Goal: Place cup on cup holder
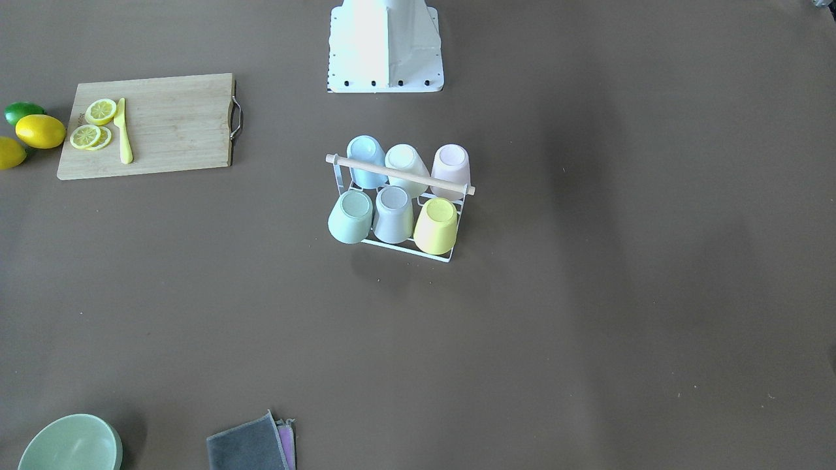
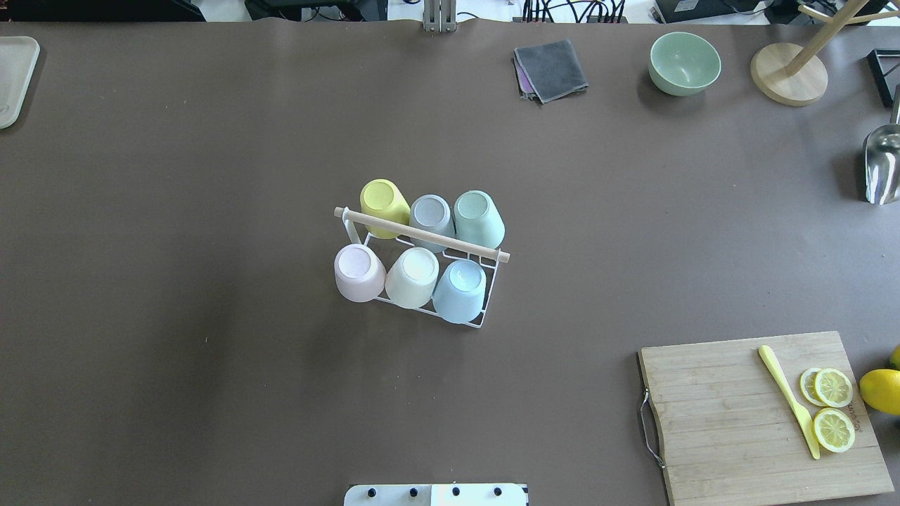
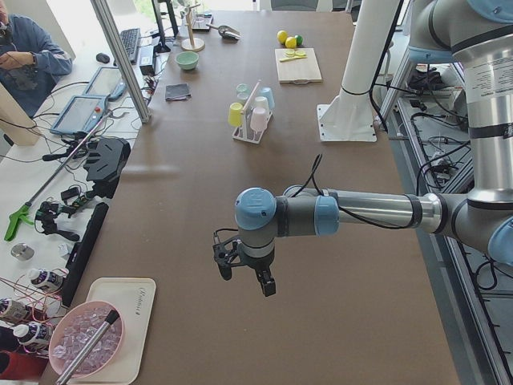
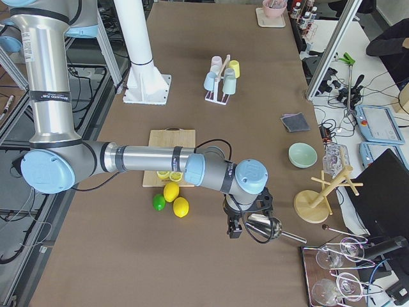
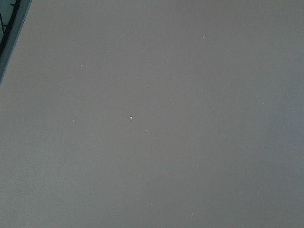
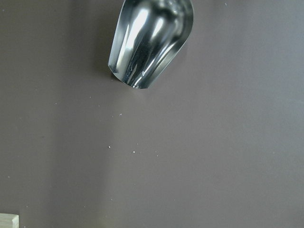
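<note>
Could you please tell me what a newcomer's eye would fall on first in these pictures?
First, the white rack in the middle of the table, with six pastel cups upside down on it, three on each side of its wooden rod. Next, the board at the near edge on the robot's right, which carries lemon slices and a yellow knife.

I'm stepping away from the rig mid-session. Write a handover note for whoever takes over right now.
Left gripper: above bare table at the robot's left end, far from the job. It is open.
Right gripper: at the right end, by the metal scoop. It is open too.
Cup holder: mid-table, with six cups upside down on it, three on each side of the rod.
Done: every cup in view is on the holder.
Left: apparently nothing; no loose cup shows on the table.
</note>
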